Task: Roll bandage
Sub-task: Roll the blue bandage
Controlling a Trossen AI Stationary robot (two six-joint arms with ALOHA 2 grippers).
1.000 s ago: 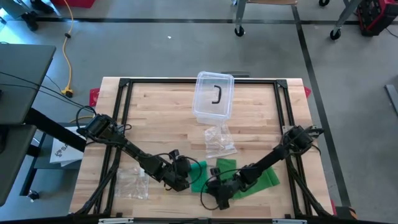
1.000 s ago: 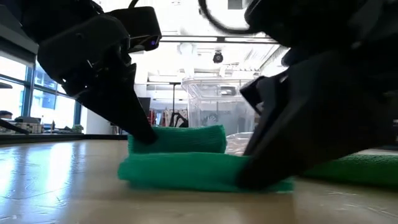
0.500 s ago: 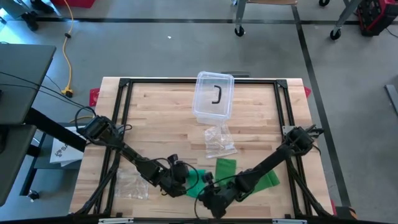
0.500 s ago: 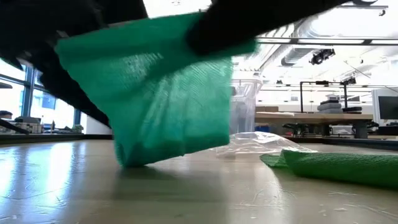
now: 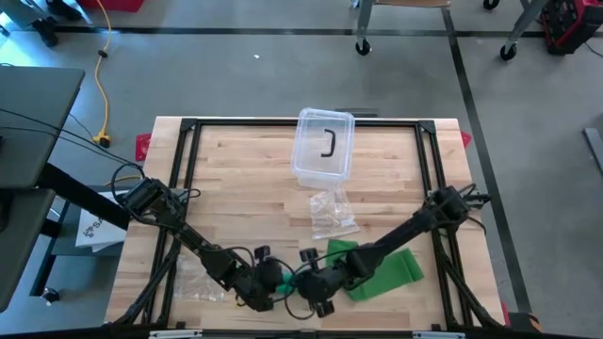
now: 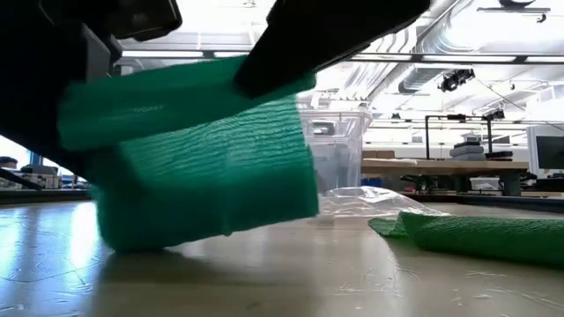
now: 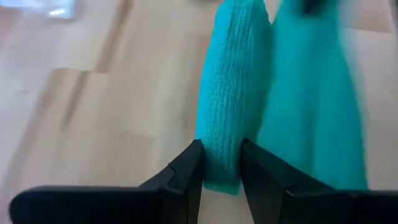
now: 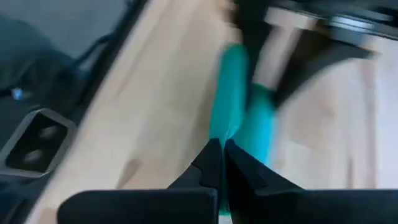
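Wooden bench [image 5: 245, 179] planks run under both arms at the near edge, where the left fingers [image 7: 186, 171] pinch the rolled end of the green bandage [image 7: 231, 106] and the right fingers [image 8: 214, 163] sit nearly closed on its loose tail. Rolling cleanly probably means keeping the tail taut and square to the roll, clear of the second green bandage [image 5: 384, 271] and plastic wrapper [image 5: 332, 213] nearby.

We see even, bright overhead light on the wooden table [image 5: 245, 169], shadows soft. From table height, ceiling strip lights [image 6: 493, 11] glare white, and the arms are black silhouettes. The green bandage [image 6: 194, 158] looms soft-edged. Both wrist views smear with motion blur around the bandage.
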